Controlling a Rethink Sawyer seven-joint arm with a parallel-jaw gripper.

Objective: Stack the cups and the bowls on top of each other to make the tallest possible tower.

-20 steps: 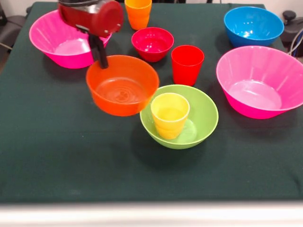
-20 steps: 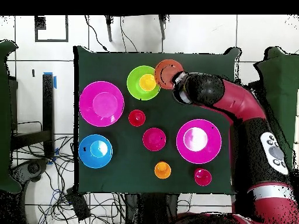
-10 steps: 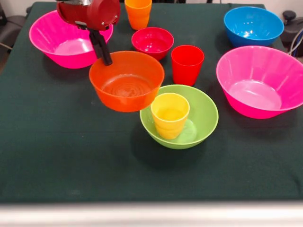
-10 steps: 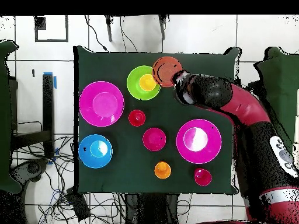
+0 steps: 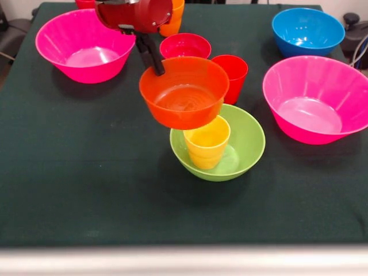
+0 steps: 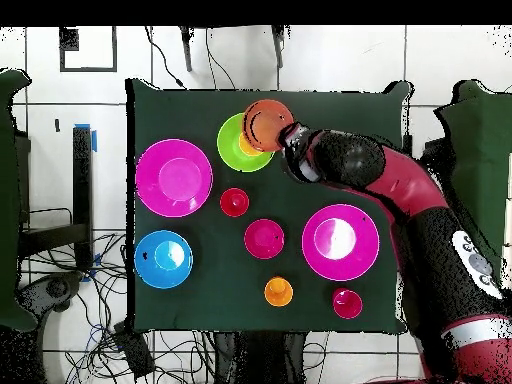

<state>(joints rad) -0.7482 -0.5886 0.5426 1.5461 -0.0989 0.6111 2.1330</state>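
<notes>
Pinching the orange bowl [image 5: 184, 92] by its ten-o'clock rim, the claw [image 5: 154, 63] is needing to centre it level over the yellow cup [image 5: 206, 141] before lowering.

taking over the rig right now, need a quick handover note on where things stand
Tool: shut on the rim of the orange bowl, which hangs in the air, overlapping the yellow cup in both views but not yet set down.
Tower: the yellow cup stands upright inside the lime-green bowl; that much is done.
Loose on the table: red cup, crimson bowl, orange cup, blue bowl, two hot-pink bowls.
Left: set the orange bowl on the yellow cup, then stack the rest.
</notes>
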